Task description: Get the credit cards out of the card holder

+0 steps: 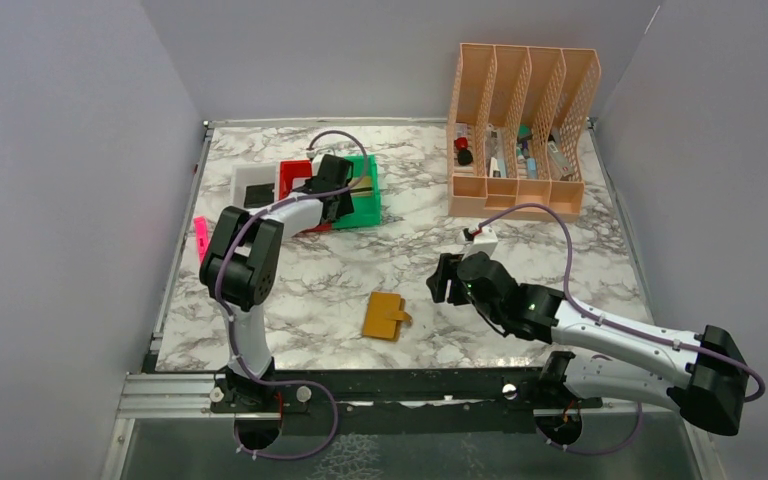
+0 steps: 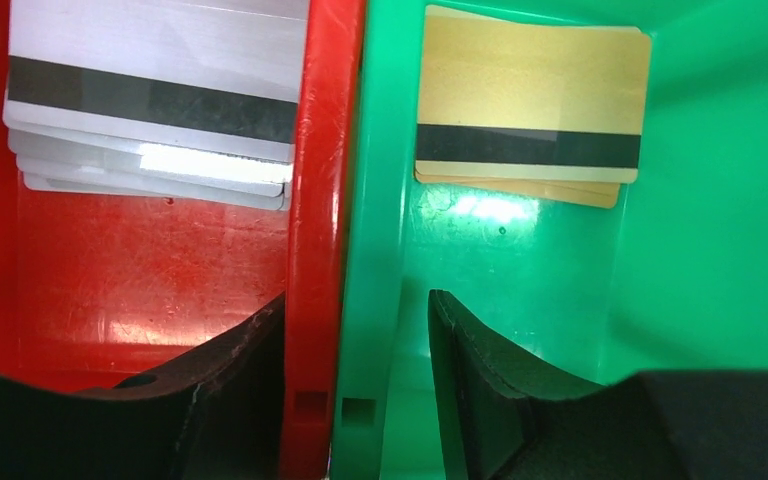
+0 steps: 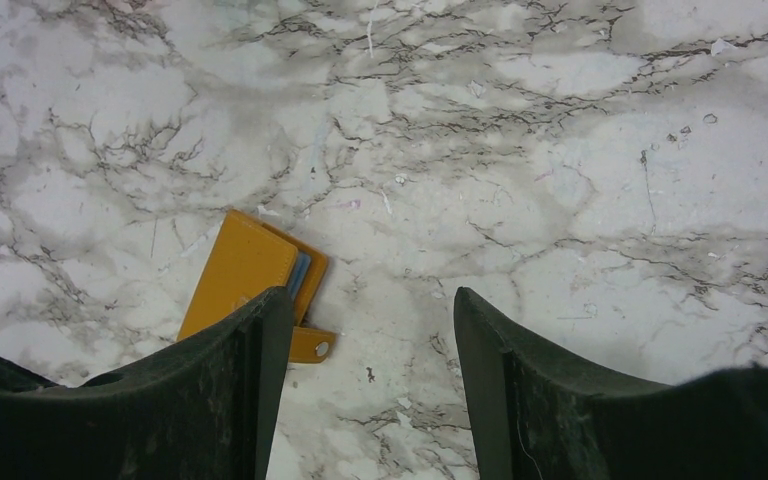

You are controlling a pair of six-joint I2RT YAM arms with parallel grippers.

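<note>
Judging handling: card holder lies flat by the surface's near edge, midway | likely light, thin, pliable, apt to slide on marble | best pinned at its tab side, pulling from the open edge | right pincer spread, empty, just beside it | left pincer half open, astride the touching walls of red bin and green bin

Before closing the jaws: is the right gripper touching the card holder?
Apart. The top view shows bare marble between the right gripper and the card holder.

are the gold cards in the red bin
No, the gold cards lie in the green bin; the red bin holds silver cards.
</note>
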